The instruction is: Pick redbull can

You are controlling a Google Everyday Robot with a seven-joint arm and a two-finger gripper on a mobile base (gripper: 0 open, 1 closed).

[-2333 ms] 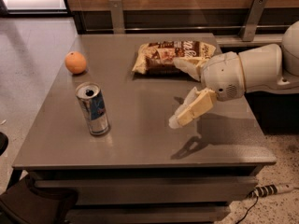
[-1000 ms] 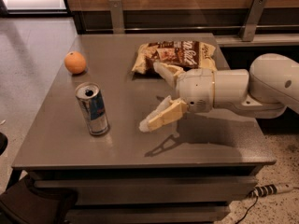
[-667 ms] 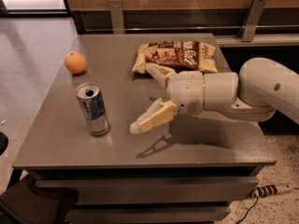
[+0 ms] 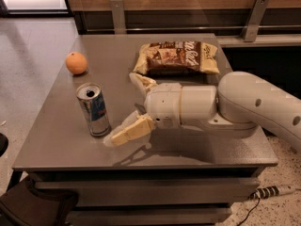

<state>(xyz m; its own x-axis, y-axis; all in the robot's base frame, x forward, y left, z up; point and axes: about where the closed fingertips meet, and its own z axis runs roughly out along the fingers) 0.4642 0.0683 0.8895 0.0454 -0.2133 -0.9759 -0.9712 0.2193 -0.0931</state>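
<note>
Since approx. 2 s ago the gripper (image 4: 121, 108) has been travelling leftward across the table (image 4: 56, 140), from the right side near the chip bag (image 4: 176, 58) to a spot right next to the redbull can (image 4: 94, 108). The can, the orange (image 4: 76, 63) and the bag aren't shifting at all.

Right now the can is standing upright on the table's left-front area, w/ the orange behind it, well apart. The jaws are standing wide open, w/ nothing between them yet. The lower finger (image 4: 127, 132) is reaching in low by the can's base (touching or just shy of it, can't tell). The upper finger (image 4: 141, 82) is sitting further back, toward the bag, not yet around the can.

So the approach is looking mostly done, imo. Still left: sliding a bit further left so the can is sitting between both fingers, closing on it, then lifting. The can is slim and tall, so a nudge from that low finger is prob. risking a tip-over before the grip is closing.
</note>
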